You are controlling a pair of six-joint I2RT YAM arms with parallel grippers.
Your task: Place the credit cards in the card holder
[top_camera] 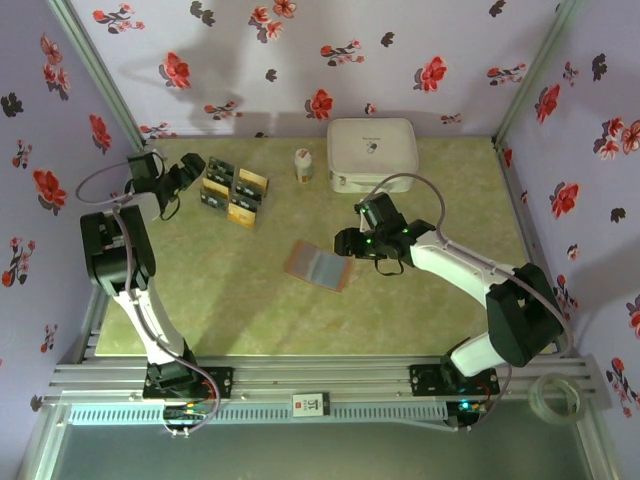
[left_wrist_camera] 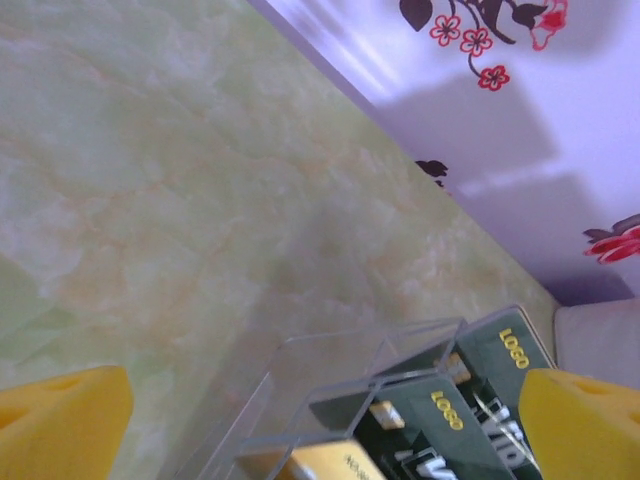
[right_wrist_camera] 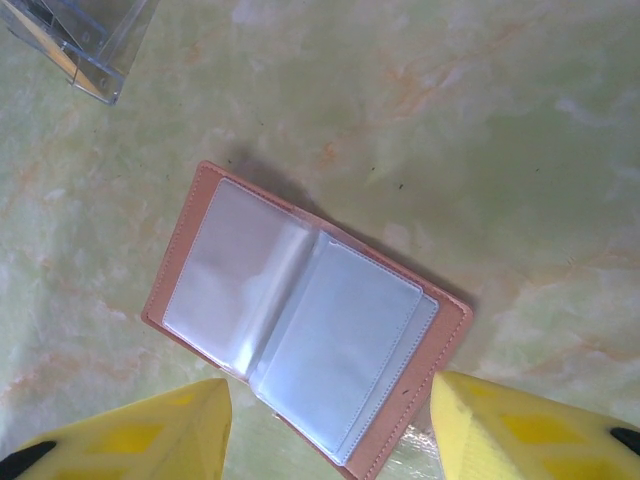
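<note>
The left gripper point(top_camera: 192, 184) is being held wide open near the far left corner of the tabletop point(top_camera: 440, 310), and nothing is being gripped or touched by it. In the left wrist view its yellow fingers point(left_wrist_camera: 62, 420) are being shown far apart at the bottom corners, with a clear rack point(left_wrist_camera: 330, 365) lying ahead of the gap between them. The credit cards point(left_wrist_camera: 442, 420) are being stood on edge in that rack, black ones with gold lettering beside a gold one; the lettering is being resolved in this view, while from above only dark and gold blocks are being made out. The right gripper point(right_wrist_camera: 335, 425) is likewise being held spread open and empty, just right of the tabletop's middle. The card holder point(right_wrist_camera: 300, 320) is being shown lying open and flat near the middle of the tabletop, well apart from the rack. Its clear plastic sleeves and reddish-brown border are being revealed by the right wrist view, where its near edge is lying between the finger pads; whether it is being touched cannot be told. A white bottle point(top_camera: 303, 164) and a white case point(top_camera: 372, 150) are being seen at the far edge from above.
</note>
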